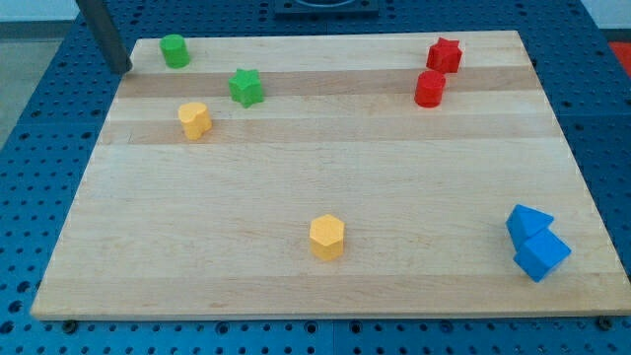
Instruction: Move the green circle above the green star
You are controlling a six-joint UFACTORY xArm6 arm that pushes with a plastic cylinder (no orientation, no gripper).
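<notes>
You're looking at the green circle (175, 50) sitting by the surface (325, 177)'s top-left edge — the green star (245, 87) lying just right and below. My tip (124, 69) — a bare rod tool holding nothing — is resting just left of the circle.

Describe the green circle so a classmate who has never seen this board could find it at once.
Start at the wooden board's top-left corner in this view. The green circle sits there, just right of my tip. Unlike the green star lower right of it, it is round, without points.
</notes>
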